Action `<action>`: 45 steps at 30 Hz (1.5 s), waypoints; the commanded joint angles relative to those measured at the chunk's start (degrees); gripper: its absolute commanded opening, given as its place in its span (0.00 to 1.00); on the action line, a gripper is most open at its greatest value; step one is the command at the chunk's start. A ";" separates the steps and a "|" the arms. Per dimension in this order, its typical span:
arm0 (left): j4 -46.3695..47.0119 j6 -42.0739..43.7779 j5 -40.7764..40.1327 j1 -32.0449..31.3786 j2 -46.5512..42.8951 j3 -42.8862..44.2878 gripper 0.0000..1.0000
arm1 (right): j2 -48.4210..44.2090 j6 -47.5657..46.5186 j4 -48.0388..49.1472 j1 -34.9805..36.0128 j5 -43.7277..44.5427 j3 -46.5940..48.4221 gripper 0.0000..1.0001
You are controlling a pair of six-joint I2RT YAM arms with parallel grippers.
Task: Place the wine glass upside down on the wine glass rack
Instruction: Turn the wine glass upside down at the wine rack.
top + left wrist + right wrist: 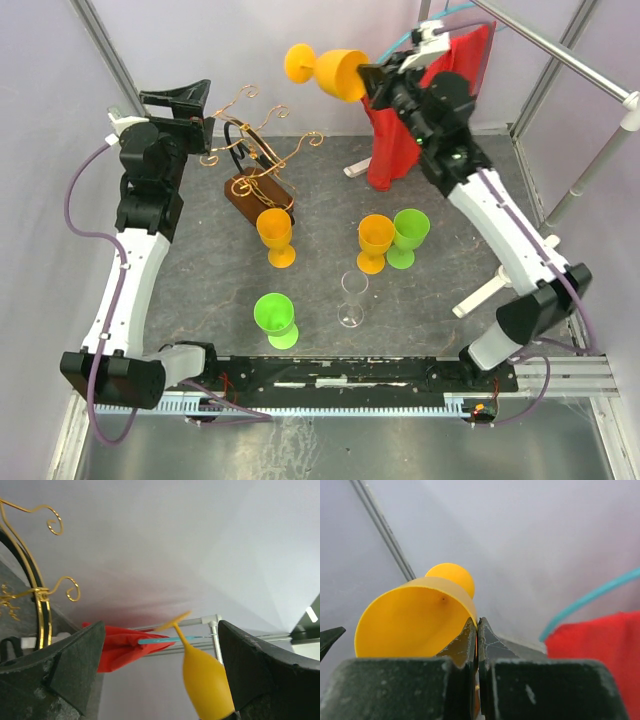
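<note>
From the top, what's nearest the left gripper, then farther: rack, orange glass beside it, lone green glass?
1. Rack, right beside the left gripper.
2. Orange glass, at the rack's near side.
3. Green glass, alone at the front left.

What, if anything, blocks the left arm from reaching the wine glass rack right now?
Probably yes, reachable. The left gripper hangs open right beside the wine glass rack, nothing between them; the orange wine glass is up in the right gripper, well aside.
</note>
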 commanded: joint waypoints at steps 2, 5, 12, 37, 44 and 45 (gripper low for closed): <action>4.84 -10.37 0.89 -1.29 -1.35 -0.45 0.99 | 5.02 -5.20 21.59 6.15 2.28 -1.68 0.01; 4.93 -12.27 1.72 -1.99 -1.71 -1.34 0.99 | 7.93 -7.13 25.13 9.07 2.15 -0.48 0.01; 4.66 -13.15 1.09 -3.00 -3.01 -3.93 1.00 | 12.39 -7.51 29.86 13.16 -0.80 1.27 0.01; 7.42 -16.61 -2.34 -3.16 -4.71 -9.56 0.58 | 11.33 -14.66 25.83 21.42 -1.37 -3.88 0.01; 7.52 -17.04 -1.86 -3.13 -4.63 -10.28 0.39 | 10.60 -15.63 26.20 22.09 -0.05 -5.16 0.01; 7.49 -17.12 -1.88 -3.15 -4.70 -10.38 0.38 | 10.45 -15.80 26.20 22.18 0.15 -5.26 0.01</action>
